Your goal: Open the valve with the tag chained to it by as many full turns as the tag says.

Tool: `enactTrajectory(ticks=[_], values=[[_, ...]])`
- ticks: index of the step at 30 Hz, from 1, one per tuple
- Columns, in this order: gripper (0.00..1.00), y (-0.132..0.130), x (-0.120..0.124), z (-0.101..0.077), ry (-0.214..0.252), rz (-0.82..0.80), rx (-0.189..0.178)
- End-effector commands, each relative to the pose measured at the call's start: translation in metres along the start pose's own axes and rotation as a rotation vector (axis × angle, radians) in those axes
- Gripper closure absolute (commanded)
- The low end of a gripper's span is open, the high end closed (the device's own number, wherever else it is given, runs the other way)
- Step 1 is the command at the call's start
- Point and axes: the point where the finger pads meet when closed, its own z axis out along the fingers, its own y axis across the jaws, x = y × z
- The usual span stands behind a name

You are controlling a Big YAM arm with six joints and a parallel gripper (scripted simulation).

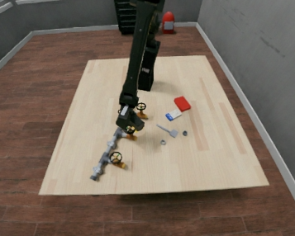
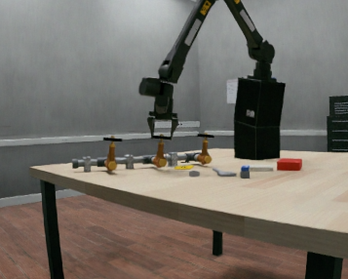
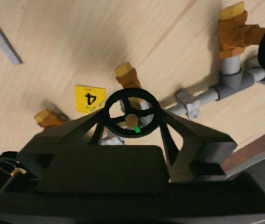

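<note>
A grey pipe (image 1: 110, 146) (image 2: 136, 159) (image 3: 203, 97) with three brass valves lies on the wooden table (image 1: 221, 157) (image 2: 281, 205). My gripper (image 1: 129, 124) (image 2: 160, 137) (image 3: 132, 112) points straight down and is shut on the black handwheel (image 3: 132, 91) of the middle valve (image 1: 133, 130) (image 2: 159, 157). The wheel carries a green mark (image 3: 138, 129). A yellow tag (image 3: 89, 98) (image 2: 184, 167) lies on the table beside this valve; its figure looks like a 4. The near valve (image 1: 116, 158) (image 2: 111, 153) and the far valve (image 1: 142, 109) (image 2: 204, 148) stand free.
A red block (image 1: 182, 103) (image 2: 289, 164), a blue and white piece (image 1: 173, 115) (image 2: 245, 171), a grey scraper (image 1: 168, 130) (image 2: 224, 172) and small rings (image 1: 164, 142) (image 1: 184, 133) lie right of the pipe. The arm's black base box (image 1: 149, 68) (image 2: 258, 119) stands behind.
</note>
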Motion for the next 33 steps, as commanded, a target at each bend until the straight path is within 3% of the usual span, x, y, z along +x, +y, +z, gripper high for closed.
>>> enactTrajectory(ticks=[1, 5, 7, 8, 10, 28, 29, 33], values=[[1.0, -0.0004, -0.0031, -0.0019, -0.003, -0.351, 0.004], [1.0, -0.0004, -0.0031, -0.0018, -0.001, -0.539, 0.002], [1.0, -0.0004, -0.0031, -0.0018, -0.001, -0.539, 0.002], [1.0, -0.0003, -0.0031, -0.0018, 0.0, -0.658, -0.001], [1.0, -0.0003, -0.0031, -0.0018, 0.001, -0.72, -0.002], [1.0, -0.0003, -0.003, -0.0018, 0.001, -0.766, -0.002], [0.0, -0.0003, -0.003, -0.0018, 0.001, -0.766, -0.002], [0.0, -0.0018, -0.0043, -0.0021, 0.0, -0.767, 0.001]])
